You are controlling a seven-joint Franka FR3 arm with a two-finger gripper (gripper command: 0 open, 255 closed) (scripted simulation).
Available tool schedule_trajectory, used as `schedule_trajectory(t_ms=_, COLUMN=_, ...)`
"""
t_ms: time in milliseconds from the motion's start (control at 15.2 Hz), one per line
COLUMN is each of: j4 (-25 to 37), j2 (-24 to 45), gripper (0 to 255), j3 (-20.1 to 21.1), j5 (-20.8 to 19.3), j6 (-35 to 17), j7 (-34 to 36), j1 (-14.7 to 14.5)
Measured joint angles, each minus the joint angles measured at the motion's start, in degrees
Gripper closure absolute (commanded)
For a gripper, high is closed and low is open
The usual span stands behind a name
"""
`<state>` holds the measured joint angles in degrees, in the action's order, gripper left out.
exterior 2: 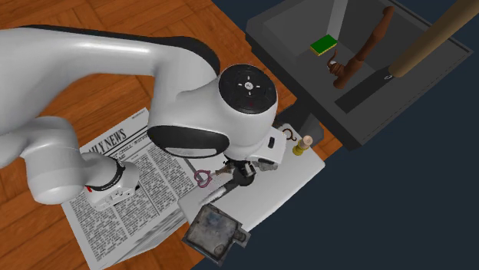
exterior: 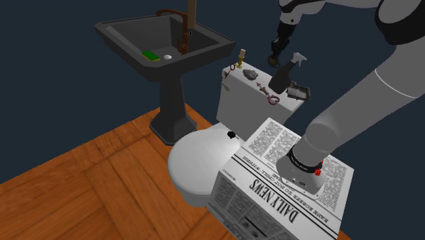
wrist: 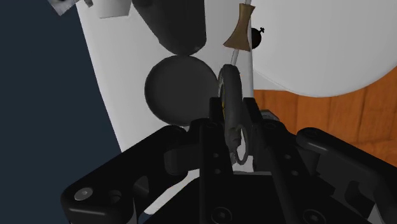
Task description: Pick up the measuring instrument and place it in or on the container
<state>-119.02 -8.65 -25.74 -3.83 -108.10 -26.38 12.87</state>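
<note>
A white robot arm (exterior 2: 153, 77) is stretching over a white tank lid (exterior 2: 285, 181); a grey tray (exterior 2: 217, 230) is sitting at its edge.

Hidden at the toilet tank (exterior 2: 288, 180)
The arm (exterior 2: 192, 84) covers the middle of the tank's lid; above the tank, the measuring instrument's (wrist: 230, 102) markings are unreadable.

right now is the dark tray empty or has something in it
Empty: nothing lies on the dark tray's mottled floor. The tool clasps the grey instrument.
</note>
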Motion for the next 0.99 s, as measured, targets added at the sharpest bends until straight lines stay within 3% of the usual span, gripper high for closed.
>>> schedule_trajectory(t_ms=528, j4=-5.4, j2=-7.6, gripper=255, j3=-4.7, j5=-5.1, j6=1.2, j7=-7.2, j1=4.9)
schedule_trajectory(t_ms=990, j4=-6.5, j2=-10.9, gripper=255, j3=-9.9, j5=-8.8, j6=2.2, j7=-14.8, j1=9.1)
